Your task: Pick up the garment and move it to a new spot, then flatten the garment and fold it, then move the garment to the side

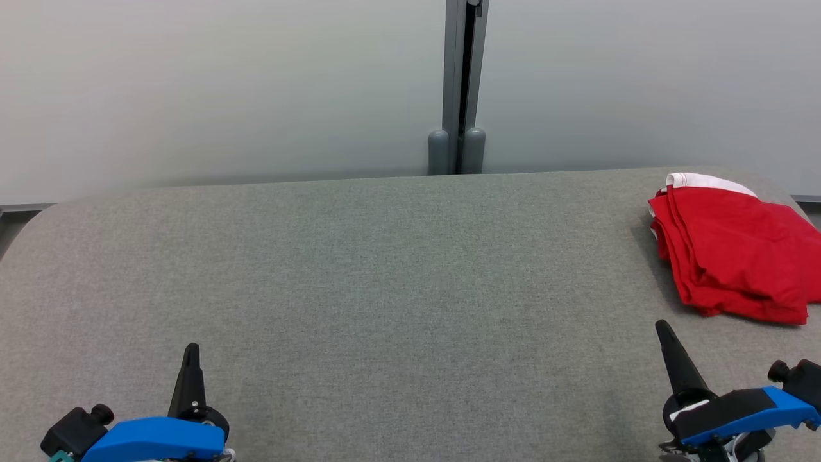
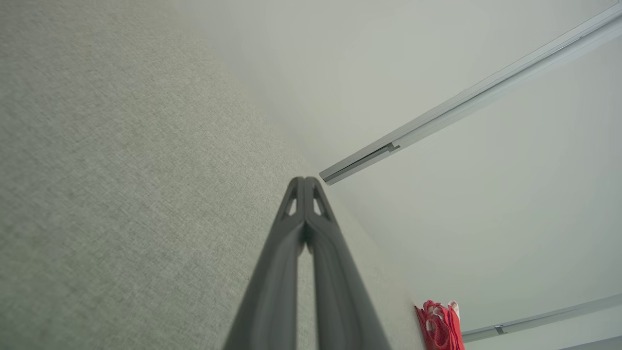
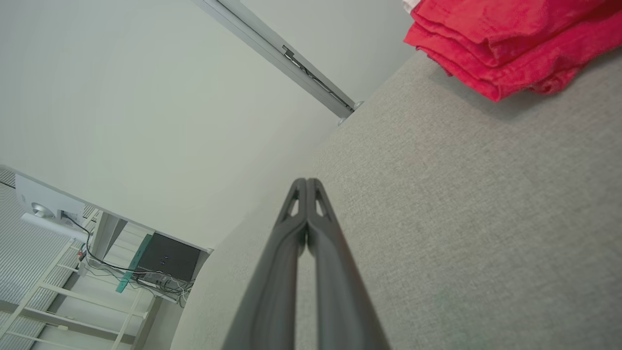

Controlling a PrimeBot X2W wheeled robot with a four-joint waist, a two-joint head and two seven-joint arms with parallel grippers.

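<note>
- we look down on a grey fabric-covered table that stands against a pale wall.
- a red garment with a white band along its far edge lies folded in a loose stack at the far right of the table, close to the right edge.
- our right gripper sits at the lower right, its two dark fingers pressed together with nothing between them.
- the garment lies just ahead of that gripper and a little to its right, near but not touching; bare grey cloth shows between the fingertips and the nearest red fold.
- in the right wrist view the stacked folds sit in the top right corner, apart from the closed fingers.
- our left gripper sits at the lower left, its fingers also pressed together and empty.
- the garment is well apart from the left gripper, across the width of the table; the left wrist view shows it as a small red patch low and to the right of the fingers.
</note>
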